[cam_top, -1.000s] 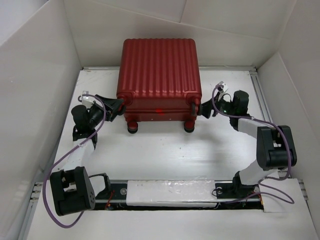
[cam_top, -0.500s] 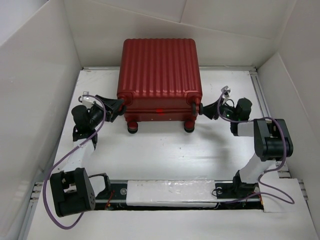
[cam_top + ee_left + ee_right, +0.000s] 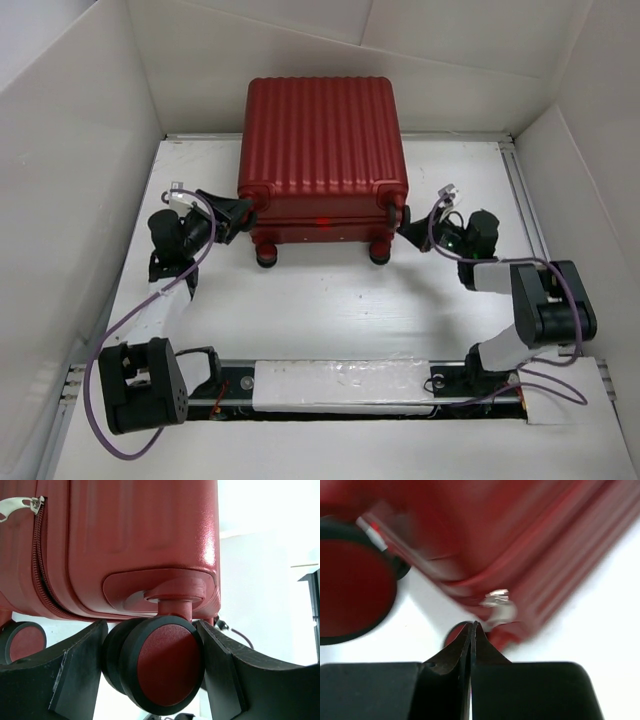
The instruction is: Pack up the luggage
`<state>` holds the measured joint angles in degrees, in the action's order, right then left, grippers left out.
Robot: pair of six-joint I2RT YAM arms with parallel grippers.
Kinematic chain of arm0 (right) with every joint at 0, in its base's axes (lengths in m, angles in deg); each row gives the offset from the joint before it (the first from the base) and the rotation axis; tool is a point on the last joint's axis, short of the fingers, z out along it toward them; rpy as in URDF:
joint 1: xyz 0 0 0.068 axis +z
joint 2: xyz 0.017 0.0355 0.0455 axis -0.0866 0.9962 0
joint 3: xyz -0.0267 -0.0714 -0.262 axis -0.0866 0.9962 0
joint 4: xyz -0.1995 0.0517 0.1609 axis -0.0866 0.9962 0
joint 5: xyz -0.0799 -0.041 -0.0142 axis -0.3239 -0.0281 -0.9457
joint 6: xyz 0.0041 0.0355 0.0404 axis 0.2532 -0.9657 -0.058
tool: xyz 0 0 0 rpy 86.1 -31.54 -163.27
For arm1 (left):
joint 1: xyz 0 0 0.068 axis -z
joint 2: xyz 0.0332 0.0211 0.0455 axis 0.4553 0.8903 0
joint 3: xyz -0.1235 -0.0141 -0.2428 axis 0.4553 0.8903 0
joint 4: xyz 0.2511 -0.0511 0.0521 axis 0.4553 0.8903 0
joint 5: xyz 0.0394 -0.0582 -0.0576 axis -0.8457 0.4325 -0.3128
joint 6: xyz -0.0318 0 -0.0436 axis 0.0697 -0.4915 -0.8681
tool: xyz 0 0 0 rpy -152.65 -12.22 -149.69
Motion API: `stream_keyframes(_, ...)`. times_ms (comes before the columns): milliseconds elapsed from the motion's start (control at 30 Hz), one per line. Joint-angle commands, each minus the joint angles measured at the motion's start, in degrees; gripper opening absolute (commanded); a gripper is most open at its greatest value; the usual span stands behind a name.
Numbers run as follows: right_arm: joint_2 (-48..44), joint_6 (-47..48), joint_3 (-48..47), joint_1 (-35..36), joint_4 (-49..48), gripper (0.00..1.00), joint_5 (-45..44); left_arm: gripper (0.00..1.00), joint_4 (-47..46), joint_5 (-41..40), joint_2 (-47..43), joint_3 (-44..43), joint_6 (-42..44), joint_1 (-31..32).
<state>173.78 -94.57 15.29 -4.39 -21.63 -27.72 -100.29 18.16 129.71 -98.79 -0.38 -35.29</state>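
Note:
The luggage (image 3: 320, 130) is a dark-red ribbed suitcase lying shut at the back of the table, wheels toward me. My left gripper (image 3: 244, 212) is at its near left corner. In the left wrist view both fingers (image 3: 80, 665) press on the sides of one black-rimmed wheel (image 3: 165, 667), and the zipper (image 3: 40, 560) runs up the shell above. My right gripper (image 3: 404, 228) is at the near right corner with its jaws shut flat together (image 3: 472, 626) and nothing between them. A silver zipper pull (image 3: 499, 607) lies just past its tips, blurred. Another wheel (image 3: 350, 590) shows to its left.
White walls box in the table (image 3: 330, 310) at the left, back and right. The suitcase's two lower wheels (image 3: 265, 256) rest on the table. Purple cables loop from both arms. The arm bases and a white rail (image 3: 340, 385) run along the near edge.
My right gripper has gone from open to shut, and its arm has drawn back and lower beside the right corner. The luggage has shifted slightly right. The left gripper has stayed on the wheel.

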Motion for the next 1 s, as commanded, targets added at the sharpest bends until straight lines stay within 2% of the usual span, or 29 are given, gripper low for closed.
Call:
stream_keyframes(0,-7.84,5.41,2.42,5.38,6.80,0.00,-6.81,0.00,-8.04,2.29,-3.83,-2.39,-0.11,4.24)
stream_keyframes(67,-14.49,7.53,4.18,12.84,14.43,0.00,-18.48,0.00,-8.04,0.18,-3.83,-1.77,0.50,8.01)
stream_keyframes(133,-18.74,7.54,6.11,20.99,16.06,0.00,-26.92,0.00,-9.60,-1.06,-3.31,-1.08,-0.28,8.82)
stream_keyframes(200,-23.65,7.54,9.19,24.46,17.72,0.00,-37.03,0.00,-12.51,-1.06,-3.30,0.15,-2.47,8.82)
stream_keyframes(267,-25.86,6.93,11.03,23.77,18.70,0.00,-43.98,0.00,-12.53,-1.06,-3.30,0.16,-3.19,8.30)
stream_keyframes(333,-27.54,4.13,11.66,20.27,18.70,0.10,-42.27,0.00,-11.03,-0.18,-3.83,-1.07,-3.19,6.98)
stream_keyframes(400,-27.54,3.25,10.27,15.52,19.92,0.15,-40.15,0.00,-9.89,-0.18,-4.53,-1.07,-3.19,4.80)
stream_keyframes(433,-26.07,2.54,9.47,14.29,22.89,0.22,-39.62,0.00,-9.27,-0.18,-4.53,-1.68,-2.67,4.17)
stream_keyframes(500,-24.39,1.31,8.41,10.42,23.62,0.34,-37.27,0.00,-8.65,-0.18,-4.53,-1.69,-2.66,3.03)
stream_keyframes(533,-22.99,0.69,8.41,9.02,23.62,0.43,-36.03,0.00,-8.65,-0.18,-4.53,-1.69,-2.66,2.41)
stream_keyframes(633,-21.31,-0.46,8.41,4.18,19.16,0.54,-31.81,0.00,-10.23,0.34,-2.96,-1.16,-3.44,1.62)
stream_keyframes(700,-18.33,0.42,7.18,0.85,17.13,0.56,-28.65,0.00,-11.90,0.34,-2.43,-0.55,-4.33,1.62)
stream_keyframes(767,-12.91,2.70,3.41,-0.40,15.19,0.59,-19.17,0.00,-12.70,0.96,-2.43,-0.54,-4.33,1.62)
stream_keyframes(867,-7.70,5.26,-0.02,-0.93,9.93,0.59,-7.50,0.00,-12.70,1.49,-1.90,-0.54,-4.33,1.62)
stream_keyframes(967,-3.47,4.03,-0.03,-2.07,1.50,0.61,-2.20,0.00,-12.70,2.01,-1.90,-0.54,-3.80,1.62)
